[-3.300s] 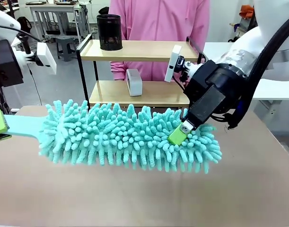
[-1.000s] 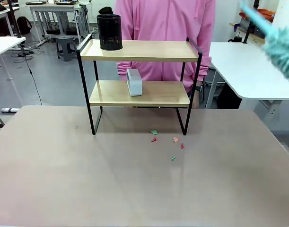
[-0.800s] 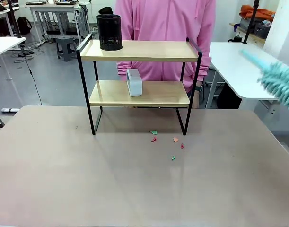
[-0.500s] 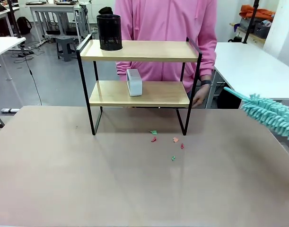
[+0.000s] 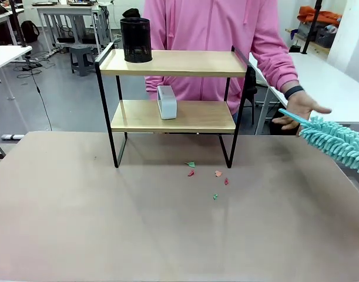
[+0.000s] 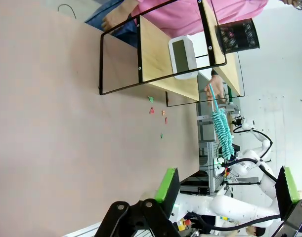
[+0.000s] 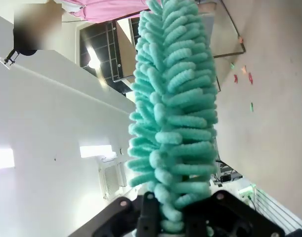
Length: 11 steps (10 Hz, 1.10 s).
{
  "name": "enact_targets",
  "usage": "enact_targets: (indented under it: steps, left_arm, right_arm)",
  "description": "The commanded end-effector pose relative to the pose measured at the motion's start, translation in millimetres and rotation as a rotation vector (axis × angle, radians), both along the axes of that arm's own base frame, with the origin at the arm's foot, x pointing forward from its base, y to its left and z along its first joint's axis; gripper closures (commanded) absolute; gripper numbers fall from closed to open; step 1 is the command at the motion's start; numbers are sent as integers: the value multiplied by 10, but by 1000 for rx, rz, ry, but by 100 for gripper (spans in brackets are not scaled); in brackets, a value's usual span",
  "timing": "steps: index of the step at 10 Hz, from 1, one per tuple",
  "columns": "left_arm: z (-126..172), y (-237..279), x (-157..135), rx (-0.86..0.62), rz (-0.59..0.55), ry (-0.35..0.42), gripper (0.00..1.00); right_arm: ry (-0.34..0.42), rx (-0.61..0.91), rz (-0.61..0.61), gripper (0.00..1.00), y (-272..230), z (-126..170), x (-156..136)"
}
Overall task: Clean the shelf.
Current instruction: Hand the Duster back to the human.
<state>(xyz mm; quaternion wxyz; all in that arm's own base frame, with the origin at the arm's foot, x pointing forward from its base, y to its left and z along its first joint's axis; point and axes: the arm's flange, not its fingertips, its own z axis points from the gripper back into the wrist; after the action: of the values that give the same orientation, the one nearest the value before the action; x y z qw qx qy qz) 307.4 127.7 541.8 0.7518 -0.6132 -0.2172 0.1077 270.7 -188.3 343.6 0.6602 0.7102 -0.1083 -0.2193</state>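
Person's hand (image 5: pixel 301 109) now meets the duster (image 5: pixel 338 143) pinched by the right tool (image 7: pixel 173 224); shelf (image 5: pixel 173 63) boards clean.

A: How much room is there around the shelf (image 5: pixel 173 88)?

B: The tabletop (image 5: pixel 108 223) in front of it lies bare and wide, apart from a few paper scraps (image 5: pixel 208 176) near its front right leg.

A: And on its boards?

B: A black mesh cup (image 5: pixel 136 39) blocks the top board's left end; the rest is free. A white box (image 5: pixel 166 101) stands left of middle on the lower board.

A: To its right?

B: The board is free; the person's hand (image 5: pixel 299 110) touches the teal duster (image 5: pixel 338 143) handle out past the shelf's right end.
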Motion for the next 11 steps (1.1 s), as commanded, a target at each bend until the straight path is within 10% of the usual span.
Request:
enact_targets:
  steps: [1,5,7,10,11]
  left_arm:
    - [6,26,-7,1,-14,-10,0]
    - [6,26,-7,1,-14,-10,0]
    - [6,26,-7,1,-14,-10,0]
    - [6,26,-7,1,-14,-10,0]
    - [6,26,-7,1,-14,-10,0]
  right_arm:
    - [-23,-2,13,100,1,39,-47]
    - [-23,-2,13,100,1,39,-47]
    - [-17,44,36,84,10,16,-4]
    - [-28,75,41,0,-6,23,-50]
    - [-37,88,43,0,-32,32,-105]
